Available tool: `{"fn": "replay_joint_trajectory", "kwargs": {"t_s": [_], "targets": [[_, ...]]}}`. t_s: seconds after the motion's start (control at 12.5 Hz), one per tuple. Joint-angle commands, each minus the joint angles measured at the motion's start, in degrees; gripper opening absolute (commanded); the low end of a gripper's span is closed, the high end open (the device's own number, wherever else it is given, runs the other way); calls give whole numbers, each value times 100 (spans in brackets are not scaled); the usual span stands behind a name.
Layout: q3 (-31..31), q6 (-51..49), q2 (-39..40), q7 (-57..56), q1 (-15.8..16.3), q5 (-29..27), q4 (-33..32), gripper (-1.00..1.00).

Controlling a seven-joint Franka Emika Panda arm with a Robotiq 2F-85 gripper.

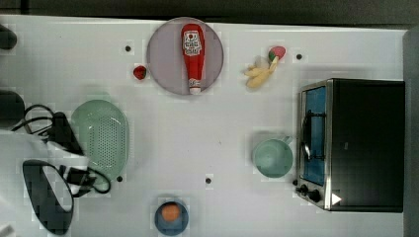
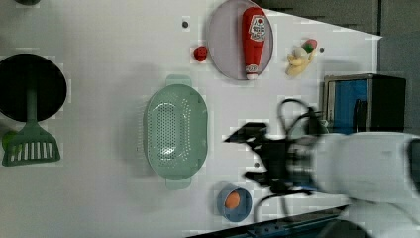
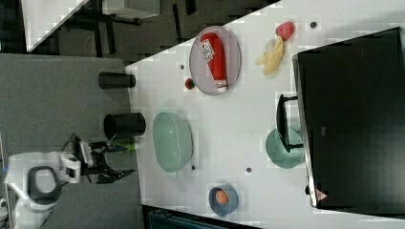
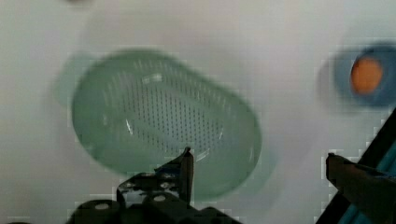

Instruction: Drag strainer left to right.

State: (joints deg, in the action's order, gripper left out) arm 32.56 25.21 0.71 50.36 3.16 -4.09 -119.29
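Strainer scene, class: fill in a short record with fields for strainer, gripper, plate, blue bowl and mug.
strainer: pale green strainer, empty, at the top view's left
gripper: gripper open, holding nothing, apart from strainer
plate: grey plate carrying a ketchup bottle
blue bowl: blue bowl holding an orange ball
mug: green mug beside the toaster oven

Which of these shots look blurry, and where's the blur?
Wrist view: soft all over, the strainer and the blue bowl smeared. Left view: the arm and gripper are motion-blurred, the table things sharper. Top view: fairly crisp, the ketchup bottle readable. Right view: steady.
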Motion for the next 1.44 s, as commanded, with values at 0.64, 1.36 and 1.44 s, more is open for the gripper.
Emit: {"fn": "replay_joint_trajectory", "kwargs": {"t_s": [0.64,1.36,1.44], "targets": [[61,2293,2257,3113,127,1457,39,100],[-1108,3249,3168,3294,850,1707,10,100],[-1169,3258,3154,3295,839,1707,-25,100]]}}
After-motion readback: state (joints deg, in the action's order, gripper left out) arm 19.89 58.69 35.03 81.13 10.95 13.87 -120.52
